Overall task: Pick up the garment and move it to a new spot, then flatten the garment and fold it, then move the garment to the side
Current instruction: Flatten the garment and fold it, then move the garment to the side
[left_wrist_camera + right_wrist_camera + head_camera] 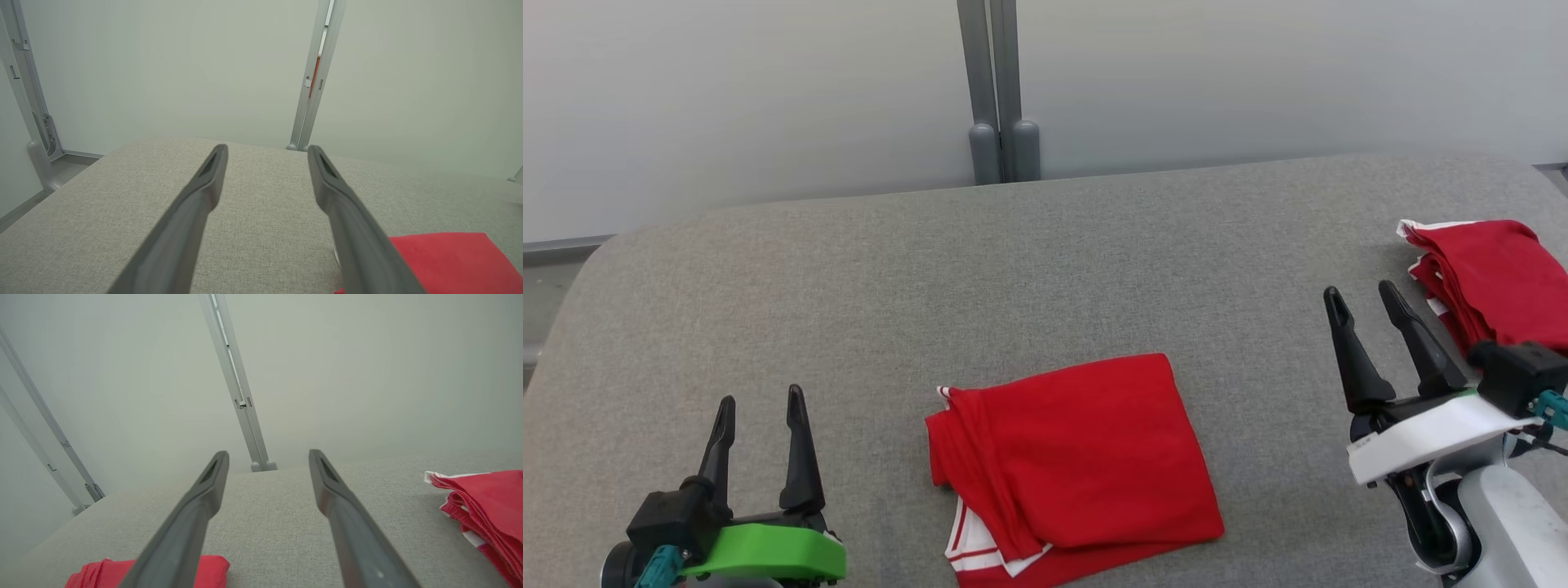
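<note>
While the grey padded table (1013, 261) spreads broadly beneath both sets of jaws, nothing hard crowds the work. The folded red garment (1078, 465) lies between the 2 grippers, right of the left gripper (760, 398) and left of the right gripper (1360, 290), touching neither. It looks light, soft and limp, likely to sag or unfold if lifted by 1 layer, so pinching all layers at 2 edge corners seems safest. A smaller pile of red cloth (1494, 278) sits just right of the right jaws, close enough to snag. Both pairs of jaws stand wide and empty.
</note>
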### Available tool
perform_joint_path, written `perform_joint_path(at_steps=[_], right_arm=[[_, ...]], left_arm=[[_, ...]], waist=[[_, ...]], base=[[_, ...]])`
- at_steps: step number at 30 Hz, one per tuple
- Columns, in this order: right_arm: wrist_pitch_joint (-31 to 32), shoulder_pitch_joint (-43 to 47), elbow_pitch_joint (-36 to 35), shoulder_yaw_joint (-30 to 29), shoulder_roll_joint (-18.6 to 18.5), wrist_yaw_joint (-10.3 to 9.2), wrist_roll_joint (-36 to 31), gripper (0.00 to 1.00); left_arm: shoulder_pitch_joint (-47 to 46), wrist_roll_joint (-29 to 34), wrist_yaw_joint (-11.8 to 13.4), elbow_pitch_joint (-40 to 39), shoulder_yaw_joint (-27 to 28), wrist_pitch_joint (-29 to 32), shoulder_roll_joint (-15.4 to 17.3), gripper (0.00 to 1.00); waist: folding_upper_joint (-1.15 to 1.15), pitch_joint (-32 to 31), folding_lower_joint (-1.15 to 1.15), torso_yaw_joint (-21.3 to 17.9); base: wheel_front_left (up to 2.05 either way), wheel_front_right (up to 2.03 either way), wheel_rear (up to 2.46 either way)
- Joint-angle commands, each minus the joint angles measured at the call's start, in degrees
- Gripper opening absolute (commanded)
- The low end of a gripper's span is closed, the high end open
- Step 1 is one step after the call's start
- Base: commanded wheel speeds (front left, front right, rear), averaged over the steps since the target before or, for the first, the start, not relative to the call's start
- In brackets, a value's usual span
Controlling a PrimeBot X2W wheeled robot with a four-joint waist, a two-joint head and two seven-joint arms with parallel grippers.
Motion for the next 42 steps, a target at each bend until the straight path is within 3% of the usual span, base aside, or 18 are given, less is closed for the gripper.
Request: perform_joint_path(at_steps=[1, 11, 29, 42], right_arm=[[-0.11, 1.12, 0.22, -1.29, 0.49, 0.02, -1.96, 1.0], [-0.12, 4.73, 0.86, -5.33, 3.29, 0.02, -8.93, 1.0], [0.11, 2.9, 5.12, -2.05, 3.61, 0.03, -11.25, 1.0], [14.79, -6.92, 18.65, 9.73, 4.79, 0.03, -0.83, 1.0]], left_arm=[[0.45, 0.54, -0.34, -0.01, 0.5, -0.14, -0.11, 1.0], [0.85, 3.18, -1.42, 0.69, 1.62, -0.14, -0.92, 1.0], [0.45, 5.44, -2.63, 0.89, 2.29, -0.14, -1.88, 1.0], [-1.55, 6.33, -3.36, 1.74, 1.25, -0.14, -2.14, 1.0]], waist=[[0.0, 0.28, 0.0, -0.33], [0.0, 0.67, 0.0, -0.09], [0.0, 0.66, 0.0, 1.34], [0.0, 2.68, 0.0, 6.7]], base=[[0.0, 0.0, 0.0], [0.0, 0.0, 0.0], [0.0, 0.0, 0.0], [0.0, 0.0, 0.0]])
